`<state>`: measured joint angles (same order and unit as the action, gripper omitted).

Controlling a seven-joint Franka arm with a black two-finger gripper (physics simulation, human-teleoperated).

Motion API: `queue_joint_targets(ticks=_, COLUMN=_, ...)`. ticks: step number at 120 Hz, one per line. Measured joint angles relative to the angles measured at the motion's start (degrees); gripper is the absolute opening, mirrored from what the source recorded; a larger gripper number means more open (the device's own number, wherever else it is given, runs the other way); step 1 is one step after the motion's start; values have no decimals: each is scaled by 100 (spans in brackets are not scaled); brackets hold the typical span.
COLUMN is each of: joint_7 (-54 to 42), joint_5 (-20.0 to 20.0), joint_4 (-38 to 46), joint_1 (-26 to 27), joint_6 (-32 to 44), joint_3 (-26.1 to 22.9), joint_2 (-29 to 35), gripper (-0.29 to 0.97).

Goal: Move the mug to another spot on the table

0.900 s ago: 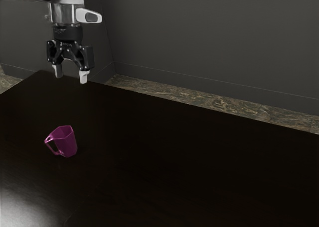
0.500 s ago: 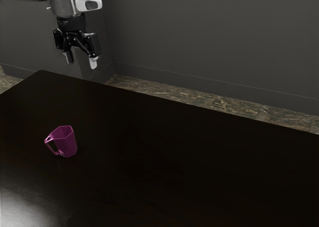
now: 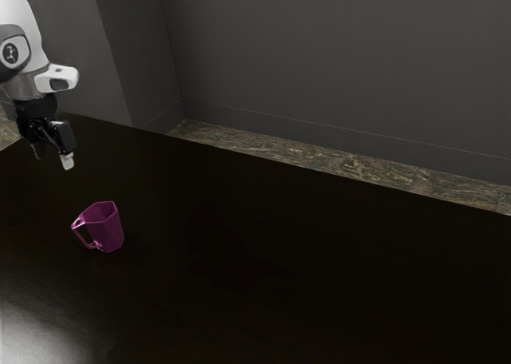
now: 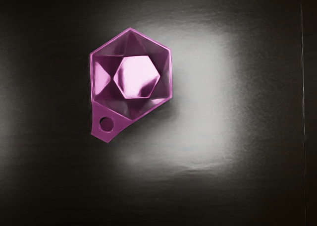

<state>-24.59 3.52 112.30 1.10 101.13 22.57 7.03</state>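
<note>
You are seeing the mug (image 3: 100,224) (image 4: 131,80) sitting upright near the table's (image 3: 319,244) edge at the exterior view's left (handle pointing to the left). The gripper (image 3: 52,156) is hovering above it, fingers spread, gripping nothing.

One mug (image 3: 99,225) stands on one dark surface (image 3: 335,252). The mug has one handle (image 4: 106,123), pierced by one round hole, and its rim shows six sides in the wrist view. One arm (image 3: 17,49) comes in at the exterior view's left, carrying one hand (image 3: 52,155) with two fingers (image 3: 68,161).
</note>
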Motion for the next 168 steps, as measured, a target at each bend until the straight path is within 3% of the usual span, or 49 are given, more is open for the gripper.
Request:
queue_joint_targets(ticks=31, joint_7=-1686, joint_5=-536, joint_4=719, joint_1=-449, joint_6=1351, joint_3=11, joint_2=-353, gripper=68)
queue_joint_targets(ticks=54, joint_7=-3189, joint_5=-1317, joint_4=1450, joint_1=-917, joint_6=2559, joint_3=11, joint_2=-373, gripper=68)
queue_joint_targets(ticks=81, joint_7=-4782, joint_5=-1651, joint_4=2079, joint_1=-884, joint_6=3625, joint_3=11, joint_2=-320, gripper=68)
queue_joint_targets(ticks=93, joint_7=-5342, joint_5=-1797, joint_4=2316, joint_1=-961, joint_6=3879, joint_3=11, joint_2=-165, gripper=68)
queue_joint_targets(ticks=119, joint_7=-6183, joint_5=-2810, joint_4=2599, joint_1=-1243, joint_6=4143, joint_3=14, joint_2=-119, gripper=68)
queue_joint_targets(ticks=148, joint_7=-6770, joint_5=-3177, joint_4=2632, joint_1=-1238, joint_6=4317, joint_3=1, joint_2=-509, gripper=68)
queue_joint_targets(ticks=168, joint_7=-7053, joint_5=-3911, joint_4=2592, joint_1=-1262, joint_6=4478, joint_3=-54, joint_2=-778, gripper=68)
